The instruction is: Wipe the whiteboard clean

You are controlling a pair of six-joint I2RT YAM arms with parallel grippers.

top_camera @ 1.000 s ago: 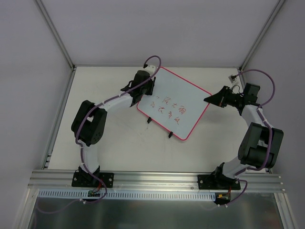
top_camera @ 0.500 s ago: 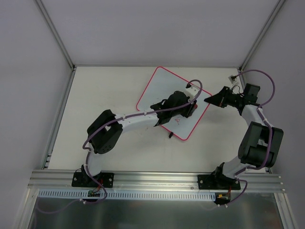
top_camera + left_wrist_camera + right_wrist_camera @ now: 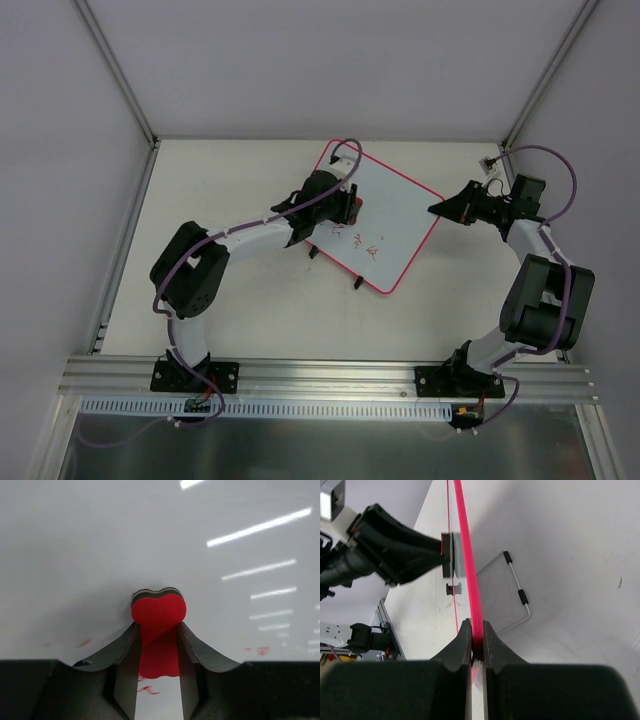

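The whiteboard point(image 3: 400, 205), white with a thin red-pink frame, stands tilted at the table's back middle. A row of red handwriting point(image 3: 357, 241) remains on its lower part. My left gripper point(image 3: 350, 208) is shut on a small red eraser point(image 3: 356, 209) and presses it against the board's upper middle. In the left wrist view the eraser point(image 3: 158, 614) sits between my fingers point(image 3: 125, 655), flat on the white surface point(image 3: 150, 540). My right gripper point(image 3: 438, 210) is shut on the board's right edge; the right wrist view shows its jaws pinching the red frame point(image 3: 468, 570).
The board's black feet point(image 3: 353, 283) rest on the table. A wire stand point(image 3: 518, 594) shows behind the board in the right wrist view. An aluminium rail point(image 3: 330, 378) runs along the near edge, and grey walls enclose the table.
My left gripper swept the eraser from the board's top left to its right side, then back to the upper middle. The upper row of writing is gone. The right arm has not moved.
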